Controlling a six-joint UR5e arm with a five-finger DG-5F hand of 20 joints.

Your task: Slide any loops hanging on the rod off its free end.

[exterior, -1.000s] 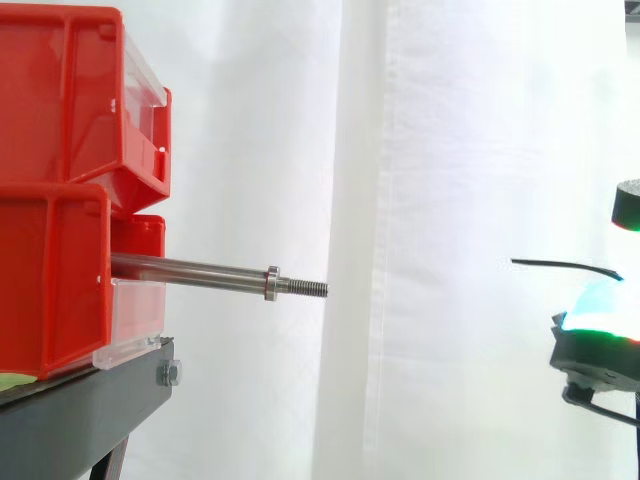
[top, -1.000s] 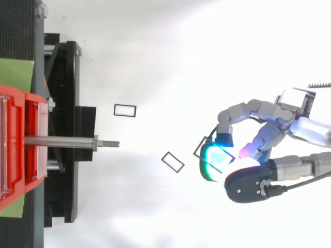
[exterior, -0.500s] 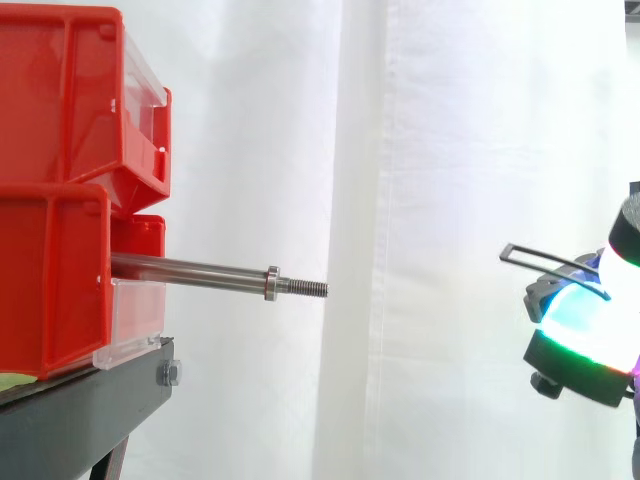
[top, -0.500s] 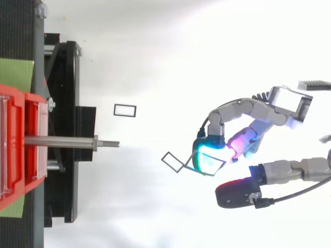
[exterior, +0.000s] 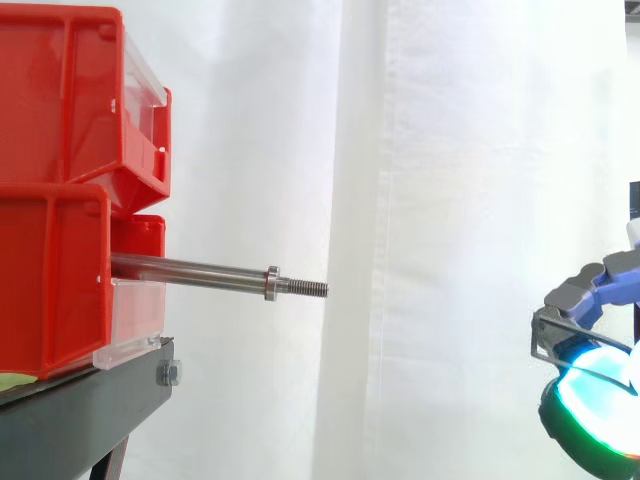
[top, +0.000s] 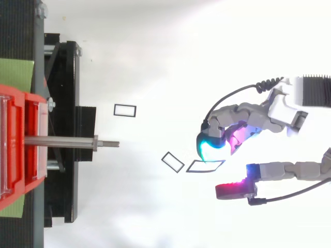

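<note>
A steel rod (exterior: 195, 269) sticks out to the right from the red bins, ending in a collar and a threaded free end (exterior: 308, 288); nothing hangs on it. In the top view the rod (top: 62, 141) points at the hand (top: 248, 111), which is far to its right. A thin black rectangular loop (top: 202, 171) is held by the hand, just under its cyan-glowing tip. In the side view this loop (exterior: 536, 330) is up against the hand (exterior: 595, 395) at the lower right. Two more loops (top: 124, 105) (top: 176, 158) lie on the white floor between rod and hand.
Stacked red bins (exterior: 60, 100) sit on a black stand (exterior: 90, 400) at the left. A white curtain (exterior: 450, 150) hangs behind. In the top view the stand (top: 62, 77) runs down the left side, with white floor to its right.
The hand has sunk lower in the side view. The loop, which lay between its glowing tips, is still held at them, close to the loop on the floor. The red-glowing tip has swung away.
</note>
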